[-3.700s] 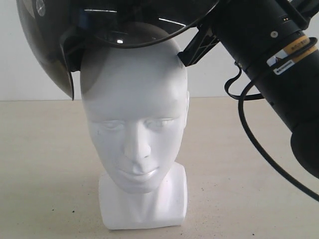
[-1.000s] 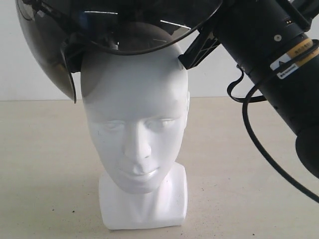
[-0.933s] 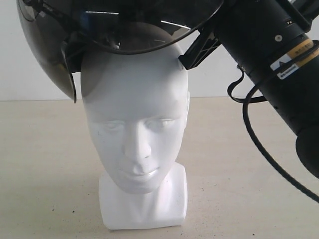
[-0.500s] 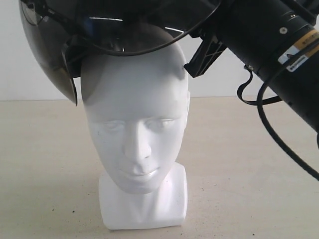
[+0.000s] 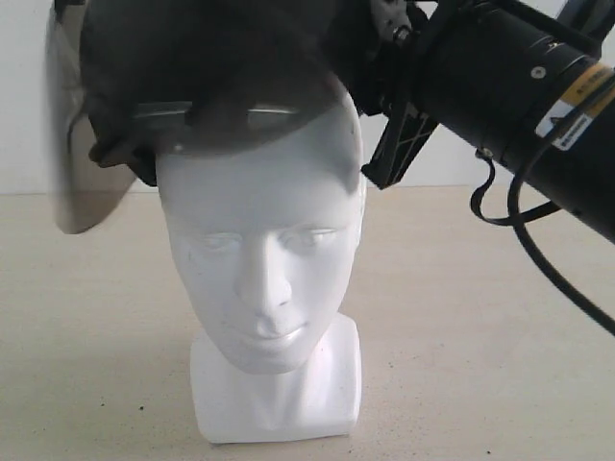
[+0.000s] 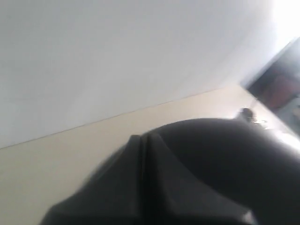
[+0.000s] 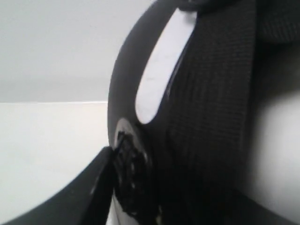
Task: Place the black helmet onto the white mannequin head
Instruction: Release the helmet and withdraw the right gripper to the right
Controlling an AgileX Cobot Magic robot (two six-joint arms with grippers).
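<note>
The white mannequin head [image 5: 261,259] stands upright on its block base, face toward the exterior camera. The black helmet [image 5: 207,67] sits tilted over its crown, motion-blurred, with the smoky visor [image 5: 79,154] hanging off the left side of the head. My right gripper [image 5: 373,72] holds the helmet's right edge. In the right wrist view one black finger [image 7: 91,187] presses against the helmet rim [image 7: 136,164] beside the ribbed lining [image 7: 211,117]. The left wrist view shows the closed left fingers in front of a blurred dark shell [image 6: 211,173].
The beige tabletop [image 5: 480,336] spreads around the base. The thick black right arm [image 5: 524,106] with a looping cable [image 5: 519,240] crosses the upper right. A plain white wall lies behind.
The helmet has dropped lower over the crown and rolled, its visor swinging down to the left. The right arm and gripper have shifted slightly lower with it.
</note>
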